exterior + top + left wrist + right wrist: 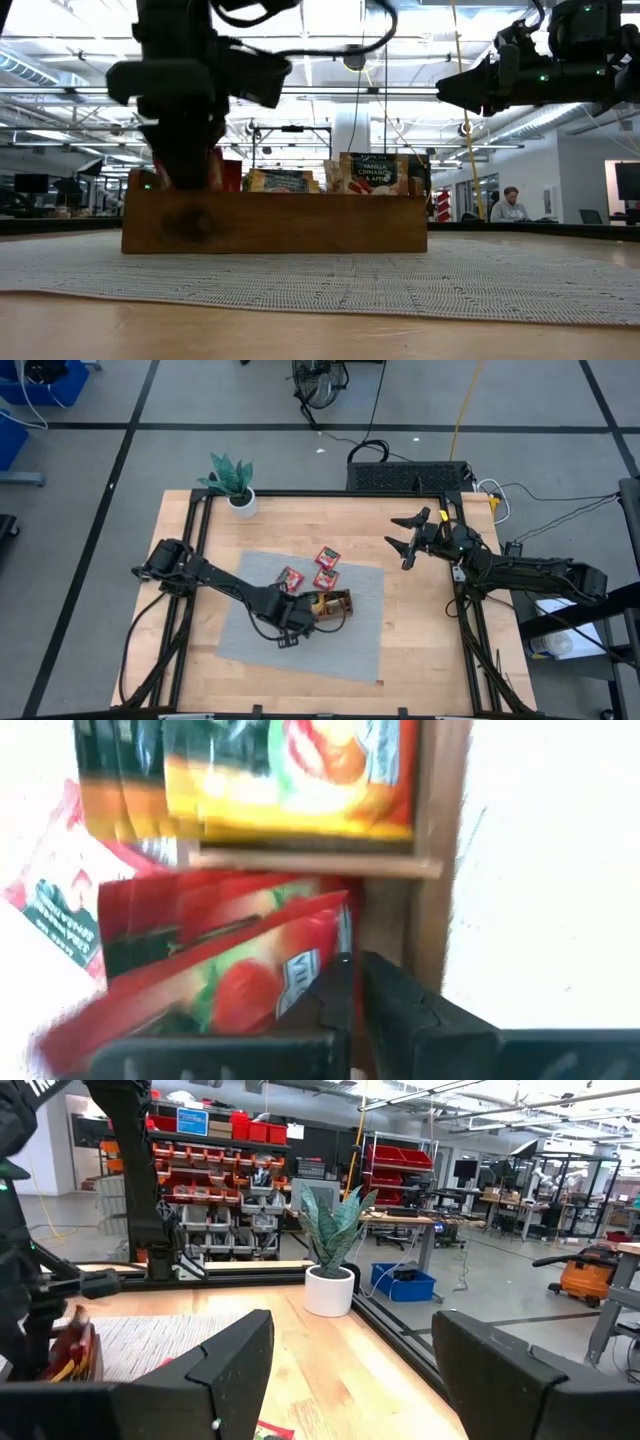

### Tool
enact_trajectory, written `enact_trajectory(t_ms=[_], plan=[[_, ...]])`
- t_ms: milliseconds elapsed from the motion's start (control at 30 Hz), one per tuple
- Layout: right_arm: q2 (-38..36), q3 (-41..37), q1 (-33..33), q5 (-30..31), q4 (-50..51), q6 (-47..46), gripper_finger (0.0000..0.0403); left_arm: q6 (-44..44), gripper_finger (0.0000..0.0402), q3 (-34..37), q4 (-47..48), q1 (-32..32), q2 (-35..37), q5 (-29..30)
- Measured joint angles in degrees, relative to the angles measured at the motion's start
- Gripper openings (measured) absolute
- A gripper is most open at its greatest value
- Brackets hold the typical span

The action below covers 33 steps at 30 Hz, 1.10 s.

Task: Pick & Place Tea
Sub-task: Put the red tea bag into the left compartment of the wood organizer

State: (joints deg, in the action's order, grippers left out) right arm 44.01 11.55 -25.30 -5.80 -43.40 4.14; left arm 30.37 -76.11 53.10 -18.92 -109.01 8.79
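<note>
The brown wooden tray [338, 603] sits on a grey mat [300, 645] with tea sachets standing in its compartments: red ones [230, 985], orange-yellow ones [290, 770] and tan ones with dark labels. Three more red sachets [325, 556] [290, 577] [325, 578] lie flat on the mat beyond the tray. My left gripper [298, 615] [355, 1005] points down over the tray's left end, right beside the leaning red sachets and the tray's wall [435, 870]. My right gripper [405, 538] [350, 1370] hangs open and empty above the table's far right.
A small potted plant [232, 482] stands at the far left corner of the table. A black frame rail [330, 493] runs along the far edge. Bare wood [420, 630] lies to the right of the mat.
</note>
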Motion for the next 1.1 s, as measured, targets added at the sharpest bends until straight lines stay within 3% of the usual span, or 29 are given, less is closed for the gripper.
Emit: enact_trajectory(t_ms=[500, 633, 767, 933, 1100], plan=[[0.00, 0.00, 0.00, 0.00, 0.02, -0.02, 0.0254, -2.16, 0.0037, -2.40, 1.61, 0.05, 0.02, 0.29], [0.00, 0.00, 0.00, 0.02, 0.03, -0.01, 0.0254, -1.70, 0.0037, -3.24, 4.87, -0.26, 1.70, 3.52], [0.00, 0.00, 0.00, 0.02, 0.02, -0.02, 0.0254, -1.69, 0.0037, -3.26, 7.27, -0.50, 5.80, 10.21], [0.00, 0.00, 0.02, 0.01, 0.11, -0.02, 0.0254, 1.04, 0.0037, -3.26, 8.24, -0.54, 11.90, 26.05], [0.52, 0.00, 0.02, 0.02, 0.46, -1.35, 0.0254, 2.93, 0.0037, -1.11, 6.10, 0.05, 16.62, 35.96]])
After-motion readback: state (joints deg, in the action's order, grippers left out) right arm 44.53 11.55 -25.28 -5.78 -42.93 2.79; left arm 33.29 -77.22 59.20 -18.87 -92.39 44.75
